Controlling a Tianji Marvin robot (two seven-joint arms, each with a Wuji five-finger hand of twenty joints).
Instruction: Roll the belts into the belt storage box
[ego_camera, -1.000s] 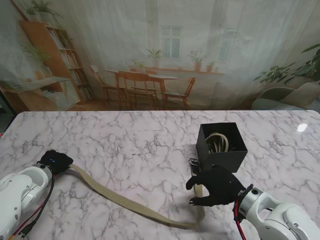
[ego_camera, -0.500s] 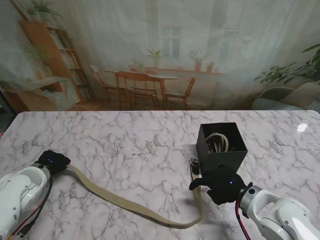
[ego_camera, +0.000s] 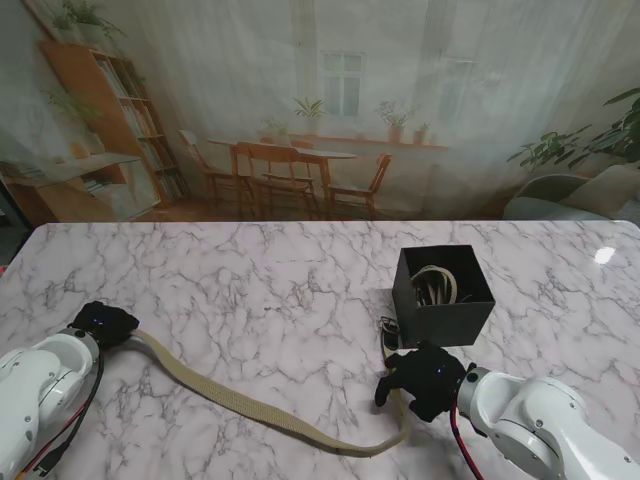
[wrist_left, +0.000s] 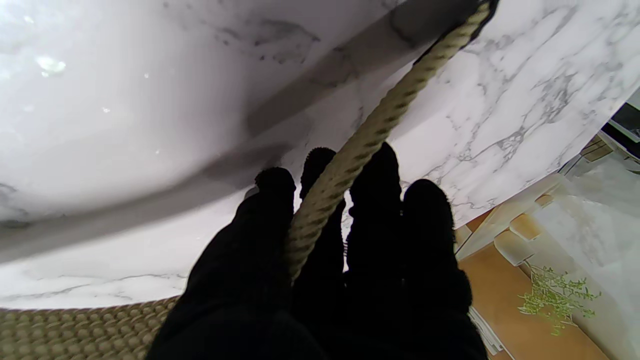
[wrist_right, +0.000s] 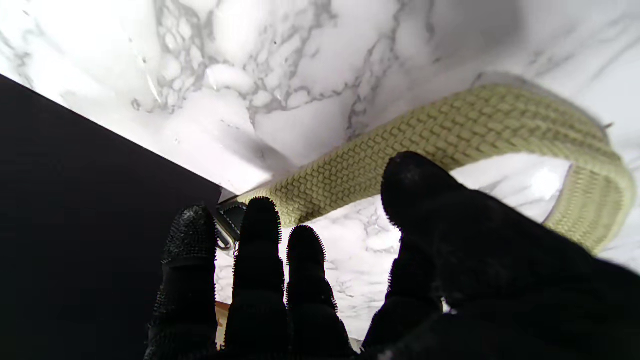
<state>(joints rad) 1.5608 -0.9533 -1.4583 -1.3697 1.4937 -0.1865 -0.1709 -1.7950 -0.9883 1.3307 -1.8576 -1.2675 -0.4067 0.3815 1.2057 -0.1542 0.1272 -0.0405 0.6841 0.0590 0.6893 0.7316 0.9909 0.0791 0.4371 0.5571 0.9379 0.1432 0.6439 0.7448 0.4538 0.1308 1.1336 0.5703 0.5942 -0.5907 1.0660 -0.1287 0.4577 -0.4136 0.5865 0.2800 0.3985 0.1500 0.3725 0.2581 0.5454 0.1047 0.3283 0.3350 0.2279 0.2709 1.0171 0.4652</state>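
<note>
A tan woven belt (ego_camera: 240, 402) lies across the marble table from my left hand to a bend near me, then runs up to its buckle (ego_camera: 387, 328) beside the black storage box (ego_camera: 445, 315). A rolled belt (ego_camera: 432, 283) sits inside the box. My left hand (ego_camera: 103, 322) is shut on the belt's far left end; the belt (wrist_left: 350, 160) passes between its fingers (wrist_left: 265, 210). My right hand (ego_camera: 425, 378) hovers open over the buckle end, its fingers (wrist_right: 260, 235) spread and pointing at the belt (wrist_right: 425, 145) and buckle (wrist_right: 227, 222), with the box wall (wrist_right: 75, 225) alongside.
The marble table (ego_camera: 260, 290) stretches wide between the two hands. The box stands at the right, just beyond my right hand. The table's far edge meets a printed backdrop.
My right hand has dropped lower and shifted slightly left over the belt by the buckle, its wrist turning. The left hand has crept a little to the left with the belt end.
</note>
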